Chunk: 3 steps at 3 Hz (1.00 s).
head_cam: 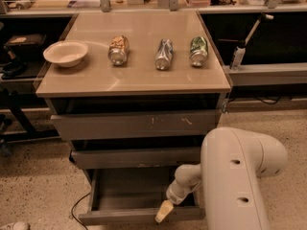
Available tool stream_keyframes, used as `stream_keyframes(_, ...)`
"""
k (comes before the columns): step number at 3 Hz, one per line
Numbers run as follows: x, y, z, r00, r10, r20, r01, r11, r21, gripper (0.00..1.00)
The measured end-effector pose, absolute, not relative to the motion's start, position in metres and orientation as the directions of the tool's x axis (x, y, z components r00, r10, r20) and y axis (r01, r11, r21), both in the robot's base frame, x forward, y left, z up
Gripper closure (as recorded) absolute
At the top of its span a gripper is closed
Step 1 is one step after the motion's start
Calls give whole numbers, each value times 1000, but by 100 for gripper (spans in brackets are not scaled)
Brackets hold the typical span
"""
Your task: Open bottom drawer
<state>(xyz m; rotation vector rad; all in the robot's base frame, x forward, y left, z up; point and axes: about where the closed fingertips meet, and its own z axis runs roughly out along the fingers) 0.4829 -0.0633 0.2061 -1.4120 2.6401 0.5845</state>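
Bottom drawer (pixel 115 217), lowest of three grey-brown fronts below the desk's front edge, standing well out toward the camera. Shallow grey tray interior exposed from above. Plain front panel jutting clearly past the two fronts over it.

Judged from this: opening largely done, possibly complete. At most a short further pull left, then letting go if still holding, and backing the arm away.

Gripper (pixel 163 212) at the top lip of that front panel, below the desk's front edge right of centre, pale tip touching or just over the lip. Open or closed on the lip: cannot tell. Bulky white arm (pixel 235 176) rising from the lower right and hiding the drawers' right ends.

Middle drawer (pixel 134 157) directly above, light chips along its lower edge, set back and looking shut. Top drawer (pixel 134 124), tallest front, white scuffs right of centre, just under the desk's front edge, also looking shut.

On the tan desk (pixel 134 80): cream bowl (pixel 65 53) near the left edge. Three dented drink cans on their sides in a row, ends toward the front edge: left can (pixel 118 50), middle can (pixel 163 53), green can (pixel 198 51) nearest the right edge.

Thin dark cable (pixel 76 207) on the speckled floor, off the desk's front left corner.
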Motion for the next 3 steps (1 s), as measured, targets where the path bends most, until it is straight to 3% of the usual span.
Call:
stream_keyframes(1,479,-65,202,-566,-797,-212,-818,509,268,0)
stream_keyframes(3,437,-107,164,-634,-772,-38,-728,581,363,0)
